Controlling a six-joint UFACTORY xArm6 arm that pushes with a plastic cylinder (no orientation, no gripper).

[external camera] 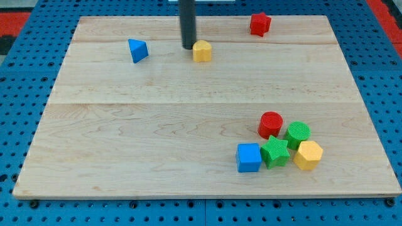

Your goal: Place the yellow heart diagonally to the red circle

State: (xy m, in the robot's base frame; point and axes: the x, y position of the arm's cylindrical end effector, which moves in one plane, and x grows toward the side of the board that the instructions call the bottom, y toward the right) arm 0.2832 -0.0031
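Down at the near end of the counter (125,157) there's a cluster: blue cube (249,157), green star (275,152), yellow hexagon (308,155), green cylinder (298,132), and the red circle (271,123) at the back of it. Way up top, the yellow heart (202,51) sits with my tip (188,47) touching its left side; blue triangle (137,50) off left, red star (260,24) up right. No claw on this rig, just a rod holding nothing. Looks like the push is just starting, so next I'd shove it down-right toward the circle's upper-left corner.
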